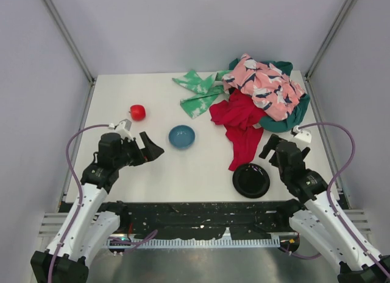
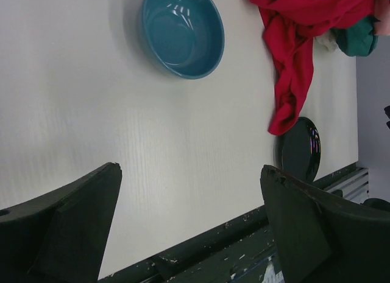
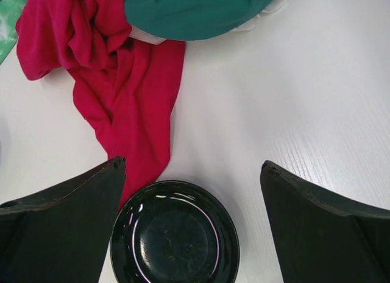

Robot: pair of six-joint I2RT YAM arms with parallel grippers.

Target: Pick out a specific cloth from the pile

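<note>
Search stage: no pick started, target not yet in sight.
The pile (image 1: 263, 88) lies far right. Its red cloth (image 1: 239, 122) trails near to touch a glossy black dish (image 1: 250, 180), and a teal cloth (image 3: 195, 12) sits beneath. The black cloth shows in no view and is probably buried. I judge the next move is to part the layers with the nearer right gripper (image 1: 272, 150). It and the left gripper (image 1: 148, 150) are spread wide and empty.
</note>
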